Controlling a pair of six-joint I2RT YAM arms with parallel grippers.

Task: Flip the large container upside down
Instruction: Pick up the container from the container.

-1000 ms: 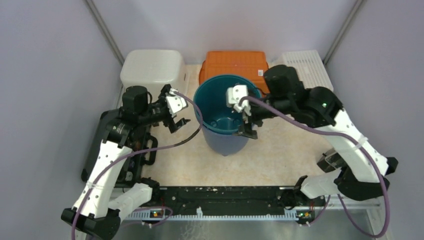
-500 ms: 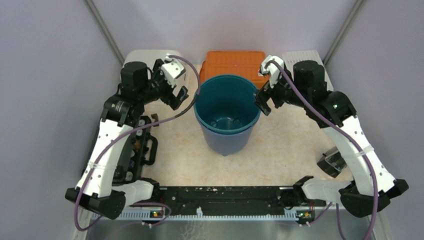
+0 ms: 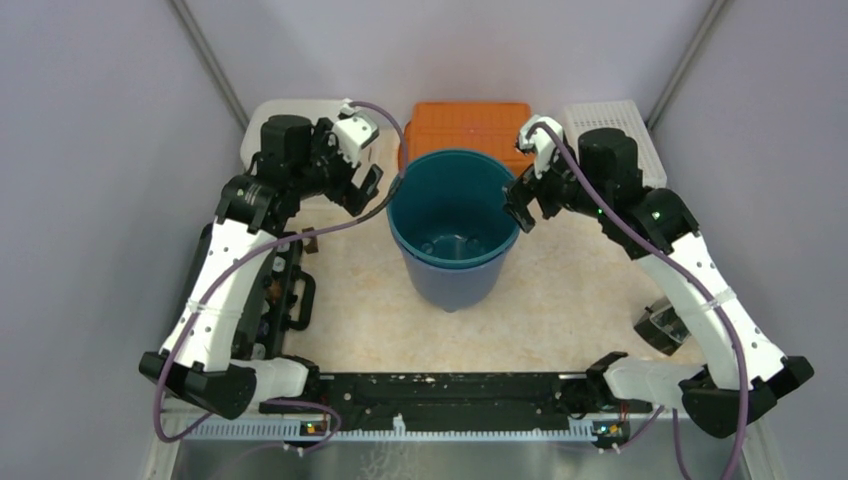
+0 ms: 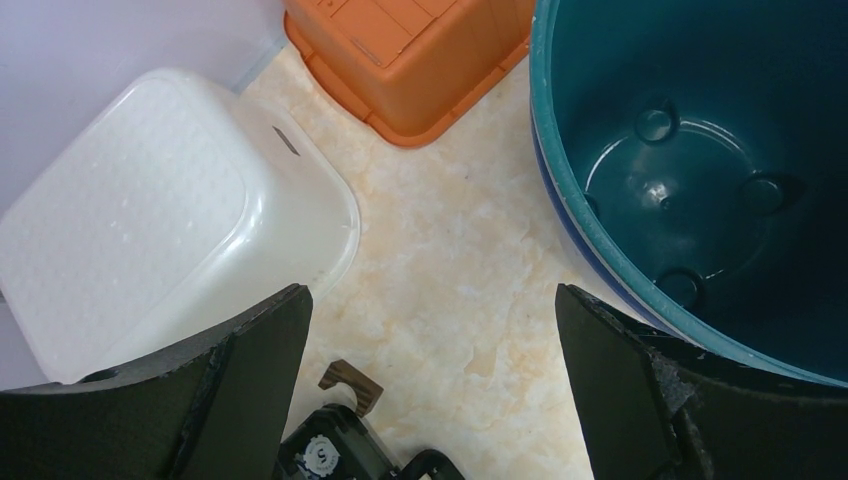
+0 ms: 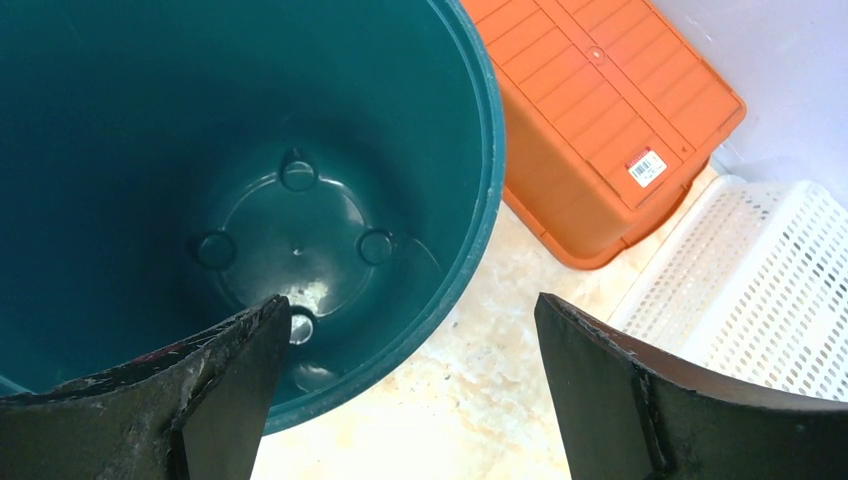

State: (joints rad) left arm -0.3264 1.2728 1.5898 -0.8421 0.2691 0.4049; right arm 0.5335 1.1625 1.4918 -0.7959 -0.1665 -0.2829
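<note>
The large container is a teal bucket (image 3: 450, 215) standing upright, mouth up, in the middle of the table. It also shows in the left wrist view (image 4: 700, 150) and the right wrist view (image 5: 250, 150), and its inside is empty. My left gripper (image 3: 362, 190) (image 4: 430, 300) is open and empty, held above the table just left of the bucket's rim. My right gripper (image 3: 520, 205) (image 5: 410, 305) is open and empty over the right edge of the rim, one finger above the bucket's inside, the other outside it.
An upturned white bin (image 3: 300, 130) stands at the back left, an upturned orange bin (image 3: 465, 125) behind the bucket, and a white perforated basket (image 3: 615, 125) at the back right. A black device (image 3: 270, 290) lies at the left edge and a boxy metallic object at the right.
My right gripper has moved down and back from above the bucket to its right rim. My left gripper has risen and moved back to the left rim. The bucket has not moved.
</note>
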